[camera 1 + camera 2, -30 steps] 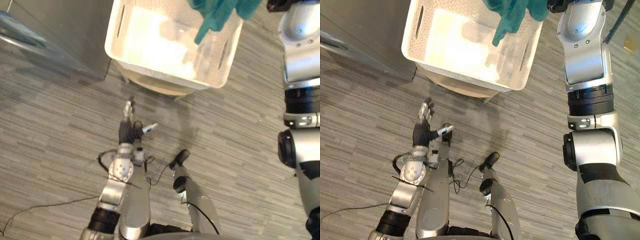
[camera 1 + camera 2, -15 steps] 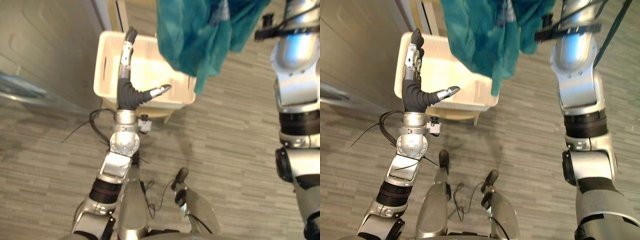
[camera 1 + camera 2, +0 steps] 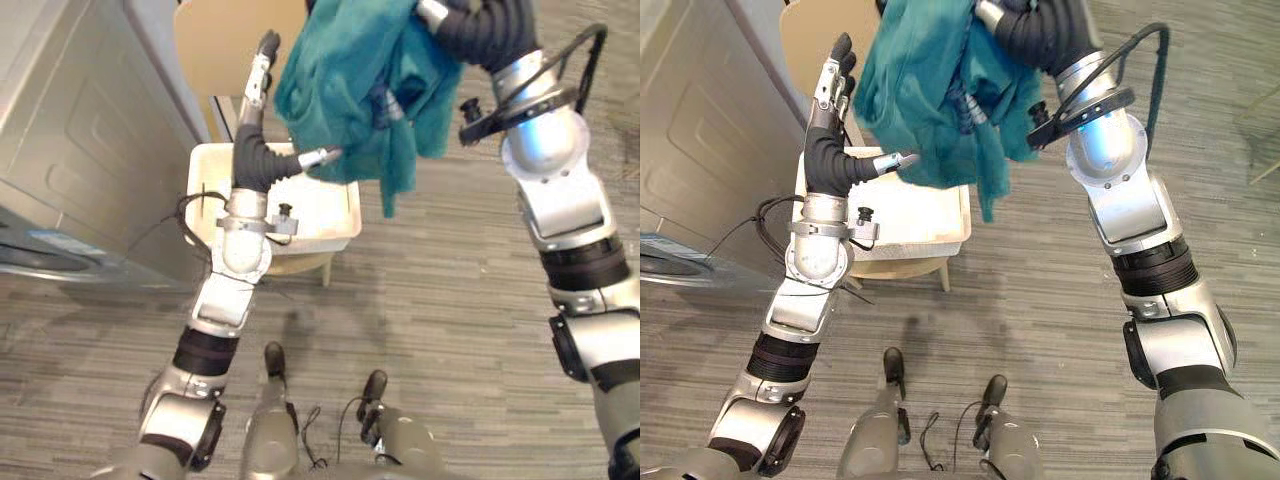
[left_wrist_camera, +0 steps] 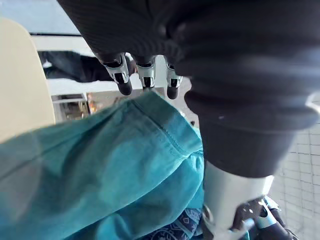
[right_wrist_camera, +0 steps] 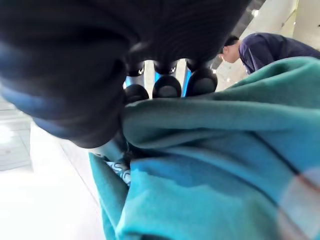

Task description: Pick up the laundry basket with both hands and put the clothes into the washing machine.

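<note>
Left hand (image 3: pixel 826 155): up at 11 o'clock. A second ago it hung low over the floor. Fingers straight and spread, thumb out sideways with its tip touching the edge of the teal garment (image 3: pixel 350 85). Nothing is gripped. Left wrist view agrees: straight fingers above the cloth, not closed on it.

Teal garment: at 12 o'clock, hanging in a bunch with a tail trailing down. One second back only a corner showed, just above the basket. Now it hangs well clear of the rim. The whole view has also tilted up, so part of that rise is the camera's.

Right hand (image 5: pixel 166 87): at 1 o'clock, above the cloth. Fingers curled tight over a fold and carrying the full weight.

Laundry basket (image 3: pixel 335 225): below, just left of centre, sitting on the tan chair (image 3: pixel 215 45). Neither hand is on it. Interior reads white and I cannot make out further clothes.

Washing machine (image 3: pixel 70 150): grey panel at 9 to 10 o'clock, no opening visible from here.

Person (image 5: pixel 270 50): far off, seen past the right hand.

Judgement: the garment is out and the left hand has arrived to support it. The transfer toward 9 o'clock remains. The dangling tail may snag.
</note>
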`<state>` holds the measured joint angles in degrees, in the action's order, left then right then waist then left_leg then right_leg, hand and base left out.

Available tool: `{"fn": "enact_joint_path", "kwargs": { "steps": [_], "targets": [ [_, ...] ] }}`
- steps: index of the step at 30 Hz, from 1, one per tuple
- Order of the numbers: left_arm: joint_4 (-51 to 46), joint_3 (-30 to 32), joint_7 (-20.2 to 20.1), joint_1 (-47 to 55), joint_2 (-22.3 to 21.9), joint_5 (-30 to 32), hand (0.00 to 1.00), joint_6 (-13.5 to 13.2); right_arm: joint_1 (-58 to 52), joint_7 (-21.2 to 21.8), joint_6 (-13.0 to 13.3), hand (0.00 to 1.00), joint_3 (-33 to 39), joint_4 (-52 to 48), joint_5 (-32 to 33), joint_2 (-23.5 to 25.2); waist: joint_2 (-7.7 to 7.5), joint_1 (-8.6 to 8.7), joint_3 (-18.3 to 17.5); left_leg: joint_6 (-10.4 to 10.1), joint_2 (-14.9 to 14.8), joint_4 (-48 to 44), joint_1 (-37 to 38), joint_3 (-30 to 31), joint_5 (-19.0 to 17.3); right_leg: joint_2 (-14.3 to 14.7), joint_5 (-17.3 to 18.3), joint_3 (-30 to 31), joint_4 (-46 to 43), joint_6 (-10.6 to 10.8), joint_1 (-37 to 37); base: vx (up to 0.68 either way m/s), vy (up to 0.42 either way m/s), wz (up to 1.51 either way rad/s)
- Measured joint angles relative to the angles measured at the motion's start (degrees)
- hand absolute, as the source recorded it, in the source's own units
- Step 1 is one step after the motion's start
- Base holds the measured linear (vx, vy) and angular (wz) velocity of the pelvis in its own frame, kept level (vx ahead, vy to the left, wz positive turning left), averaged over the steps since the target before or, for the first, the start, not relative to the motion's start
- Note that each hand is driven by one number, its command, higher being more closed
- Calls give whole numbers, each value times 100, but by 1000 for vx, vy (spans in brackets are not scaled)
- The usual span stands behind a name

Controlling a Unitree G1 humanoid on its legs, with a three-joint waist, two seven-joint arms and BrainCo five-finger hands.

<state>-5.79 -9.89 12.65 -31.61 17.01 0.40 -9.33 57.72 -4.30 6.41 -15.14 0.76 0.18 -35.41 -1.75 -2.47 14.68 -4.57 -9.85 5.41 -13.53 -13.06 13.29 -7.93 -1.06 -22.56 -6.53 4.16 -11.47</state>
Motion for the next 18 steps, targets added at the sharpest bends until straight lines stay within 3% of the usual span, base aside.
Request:
{"fn": "enact_joint_path", "kwargs": {
  "steps": [3, 7, 13, 18],
  "targets": [
    [214, -254, -288, -165, 538, -703, 0, -41, -74, 144, 5, 100, -231, -19, 174, -2, 21, -8, -160, 0, 10, 0, -86, -84, 0, -3, -70, 62, 75, 1, -99, -10, -4, -10],
    [474, -506, -413, -562, 880, -1162, 0, -79, -205, 213, 6, 100, -465, -43, 275, -15, 68, 10, -244, 4, 65, -2, -84, -92, 5, -56, -118, 73, 83, 48, -97, 25, -8, 0],
    [923, -942, -524, -1003, 1122, -1462, 0, -92, -203, 243, 23, 100, -708, -209, 506, 20, 196, 16, -424, 6, 94, -3, -79, -6, 9, -82, -128, 59, 85, 61, -72, 45, -21, 3],
    [1329, -1312, -673, -1425, 1269, -1614, 0, -49, -201, 333, 108, 100, -947, -215, 620, 202, 208, 40, -439, 8, 79, -2, -81, 84, 9, -61, -130, 44, 77, 53, -61, 0, 0, 0]
  ]
}}
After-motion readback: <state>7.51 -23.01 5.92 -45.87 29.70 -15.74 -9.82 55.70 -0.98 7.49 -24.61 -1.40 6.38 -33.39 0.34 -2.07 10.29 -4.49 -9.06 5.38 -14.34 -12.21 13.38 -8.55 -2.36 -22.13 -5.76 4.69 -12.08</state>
